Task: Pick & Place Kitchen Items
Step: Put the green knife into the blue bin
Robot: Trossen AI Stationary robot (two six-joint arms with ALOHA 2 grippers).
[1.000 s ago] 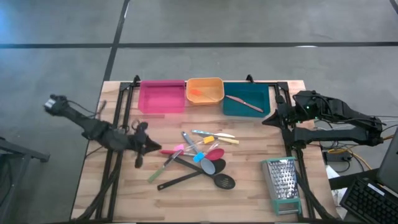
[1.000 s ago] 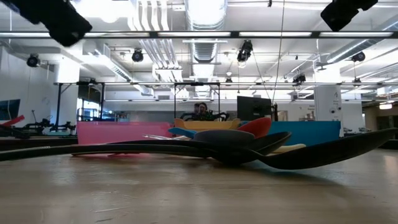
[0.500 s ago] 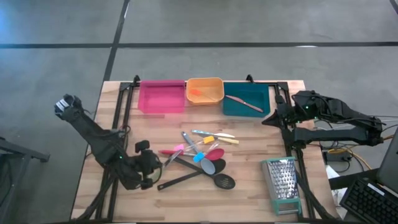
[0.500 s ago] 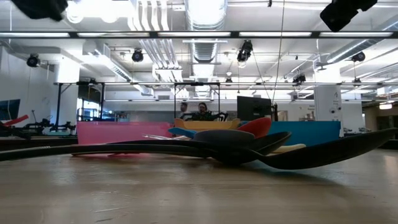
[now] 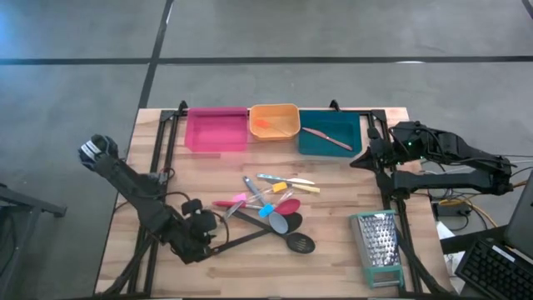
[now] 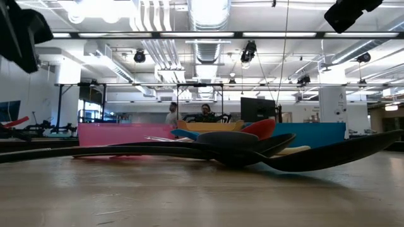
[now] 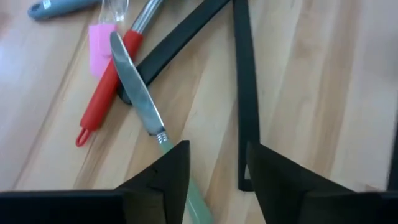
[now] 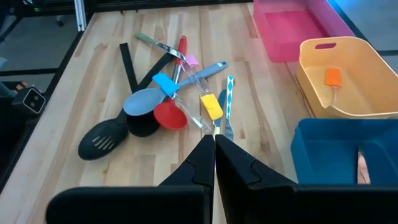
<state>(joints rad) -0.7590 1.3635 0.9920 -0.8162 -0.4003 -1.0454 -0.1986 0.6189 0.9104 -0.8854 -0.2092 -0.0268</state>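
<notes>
The kitchen items lie in a loose pile [image 5: 266, 208] at mid-table: black long-handled spoons [image 5: 287, 240], red [image 7: 106, 93] and pink spatulas, a grey spoon [image 8: 144, 99], and blue and yellow pieces. A knife [image 7: 134, 87] with a pale green handle lies at the pile's left end. My left gripper [image 5: 200, 229] hangs open over that end, tipped down. In the left wrist view its fingers [image 7: 214, 168] stand on either side of bare wood, with the knife's handle passing under one finger and a black handle [image 7: 244, 93] beside the other. My right gripper [image 8: 213, 146] waits shut at the table's right side [image 5: 360, 158].
Pink [image 5: 216, 129], orange [image 5: 287, 112] and teal [image 5: 316, 146] bins stand in a row along the far edge. The orange one holds an orange piece and the teal one a knife. A metal grater [image 5: 379, 246] lies near the right front corner. Black frame rails run along both table sides.
My left gripper has swung from the table's left side toward the near edge and the left end of the pile. It has tipped further downward. The utensils have kept their places.
</notes>
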